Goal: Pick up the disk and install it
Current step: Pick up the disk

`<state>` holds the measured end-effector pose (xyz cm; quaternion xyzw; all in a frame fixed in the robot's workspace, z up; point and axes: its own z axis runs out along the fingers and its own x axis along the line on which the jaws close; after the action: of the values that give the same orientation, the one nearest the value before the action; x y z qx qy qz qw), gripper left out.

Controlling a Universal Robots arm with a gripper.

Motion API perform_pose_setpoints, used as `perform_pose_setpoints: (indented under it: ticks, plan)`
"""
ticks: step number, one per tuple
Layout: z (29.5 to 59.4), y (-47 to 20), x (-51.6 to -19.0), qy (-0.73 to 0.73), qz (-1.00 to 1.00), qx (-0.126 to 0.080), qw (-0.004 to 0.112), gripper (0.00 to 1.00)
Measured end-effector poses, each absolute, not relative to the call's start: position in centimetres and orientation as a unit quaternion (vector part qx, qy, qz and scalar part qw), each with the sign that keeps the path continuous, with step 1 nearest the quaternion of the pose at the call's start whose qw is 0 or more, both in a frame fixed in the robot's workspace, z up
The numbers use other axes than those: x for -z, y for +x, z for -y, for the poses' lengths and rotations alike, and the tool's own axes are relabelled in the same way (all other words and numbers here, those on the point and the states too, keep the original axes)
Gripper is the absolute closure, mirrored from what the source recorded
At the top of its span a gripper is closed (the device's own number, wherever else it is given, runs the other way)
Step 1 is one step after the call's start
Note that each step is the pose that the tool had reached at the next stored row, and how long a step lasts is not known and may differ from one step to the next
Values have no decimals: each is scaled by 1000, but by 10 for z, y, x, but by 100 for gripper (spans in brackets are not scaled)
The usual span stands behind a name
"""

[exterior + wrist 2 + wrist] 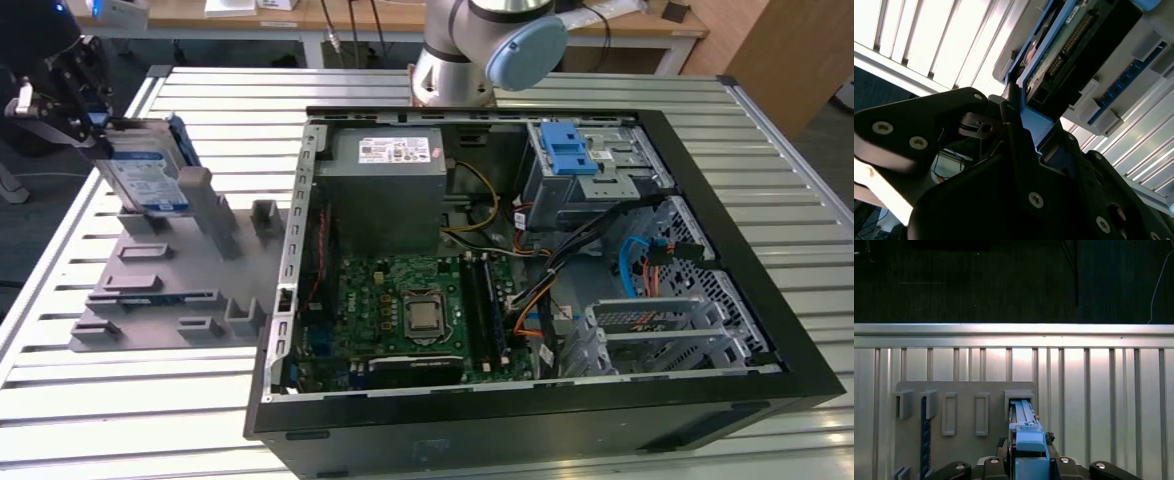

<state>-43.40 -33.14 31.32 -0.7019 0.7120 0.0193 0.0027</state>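
The hand (91, 130) grips the upright disk (144, 172).
It stands on edge in the grey rack (160, 300) beside the computer case (694, 400), so its top edge is free for gripping.

The exterior view sits high up and far back. It looks down on the whole tabletop (134, 410) toward the arm's base (447, 70). The grey rack (174, 290) is in it, with the open computer case (534, 425) to the exterior view's right of the rack. The first wrist view hangs close above the rack (969, 390) and looks straight down on it. The second wrist view is very near the rack (1104, 120) and looks slantwise past the black jaws. All three share the rack, the disk (140, 170) standing in it, and the tabletop.
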Motion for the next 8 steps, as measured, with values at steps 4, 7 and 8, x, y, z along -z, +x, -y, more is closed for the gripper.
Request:
perform_pose_setpoints:
  ticks: [4, 7, 8]
  plan:
    - [331, -434, -317, -702, -712, -19, 3, 64]
    - [331, -434, -321, -702, -712, -19, 3, 64]
    - [331, -434, -322, -702, -712, -19, 3, 64]
